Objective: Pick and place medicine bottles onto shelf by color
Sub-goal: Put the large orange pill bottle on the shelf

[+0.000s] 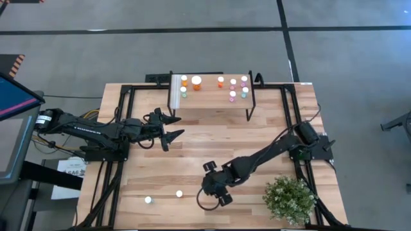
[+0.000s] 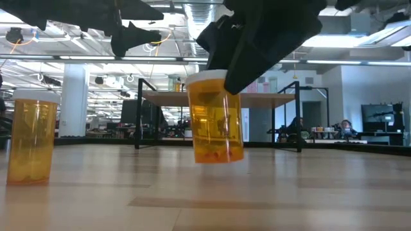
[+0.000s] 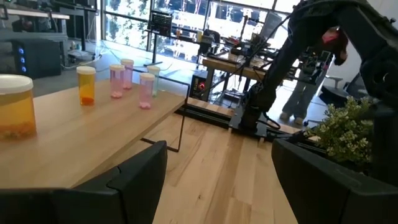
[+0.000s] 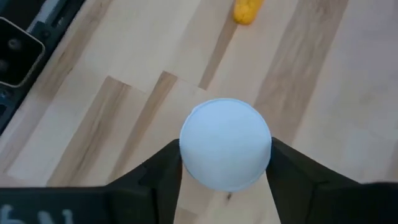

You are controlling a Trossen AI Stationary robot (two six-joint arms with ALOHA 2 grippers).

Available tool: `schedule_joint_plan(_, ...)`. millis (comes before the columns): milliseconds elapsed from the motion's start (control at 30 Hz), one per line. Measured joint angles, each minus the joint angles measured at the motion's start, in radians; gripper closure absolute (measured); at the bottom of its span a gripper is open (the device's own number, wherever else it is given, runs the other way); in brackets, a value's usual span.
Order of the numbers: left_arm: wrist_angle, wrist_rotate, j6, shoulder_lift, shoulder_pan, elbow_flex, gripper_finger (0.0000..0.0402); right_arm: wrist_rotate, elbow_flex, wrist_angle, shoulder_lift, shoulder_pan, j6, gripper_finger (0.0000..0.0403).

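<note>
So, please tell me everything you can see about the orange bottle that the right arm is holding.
The orange bottle is a see-through amber plastic cylinder with a round white cap. It hangs upright, slightly tilted, lifted just off the wooden table near its front, with a shadow below it. Something small and orange lies inside at its base. The right gripper holds it from above, its dark fingers pressing on both sides of the cap. Nothing else touches it.
</note>
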Motion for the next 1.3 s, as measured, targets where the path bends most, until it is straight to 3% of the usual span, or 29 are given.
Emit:
schedule_joint_plan(367,0.005,0.002,0.0,0.0,0.0,0.0,0.0125,0.011,0.026,-0.148,-0.206,-0.165,-0.085,0.0192)
schedule_joint_plan(700,0.009,0.002,0.001,0.0,0.0,-0.001,0.0125,0.019,0.018,-0.092,-0.449,-0.533,-0.206,0.0188)
schedule_joint_plan(833,0.01,0.002,0.002,0.0,0.0,-0.001,0.0125,0.007,0.018,-0.054,-0.465,-0.692,-0.211,0.0186)
schedule_joint_plan(1000,0.013,0.002,0.01,0.0,0.0,-0.001,0.0125,-0.092,0.016,-0.073,-0.445,-0.842,-0.21,0.0186)
schedule_joint_plan(1300,0.014,0.003,0.018,0.0,0.0,-0.001,0.0125,-0.129,0.019,-0.112,-0.396,-0.903,-0.217,0.0185)
